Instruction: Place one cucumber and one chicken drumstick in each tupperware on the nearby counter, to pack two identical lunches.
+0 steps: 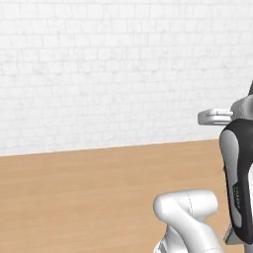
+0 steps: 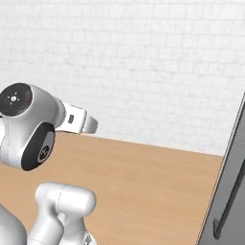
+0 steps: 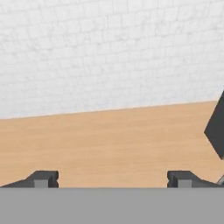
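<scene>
Your pincer (image 3: 113,178) stands wide: in the hand view its two dark fingertips (image 3: 43,178) rise at seven and five o'clock, well apart, with nothing between them and nothing touching either one. You are holding no item.

Beyond the tips you face the floor (image 3: 109,144), a light tan wooden surface running across the middle of the hand view from nine to three o'clock. Behind it, from the twelve o'clock edge down to the floor's far line, stands a white brick wall (image 3: 109,52). At three o'clock a dark angular panel (image 3: 217,131) cuts into the frame; you cannot tell from this view what it belongs to.

In the left base view, the arm (image 1: 190,217) rises at five o'clock, with a dark and grey link at three to four o'clock. The wooden floor spreads from nine o'clock across the lower half, and the brick wall takes the upper half.

In the right base view, the arm's round joint sits at nine o'clock and its lower link at seven o'clock. A dark grey slanted panel with a slim dark handle (image 2: 229,201) occupies four to five o'clock. The floor lies between the arm and that panel.
</scene>
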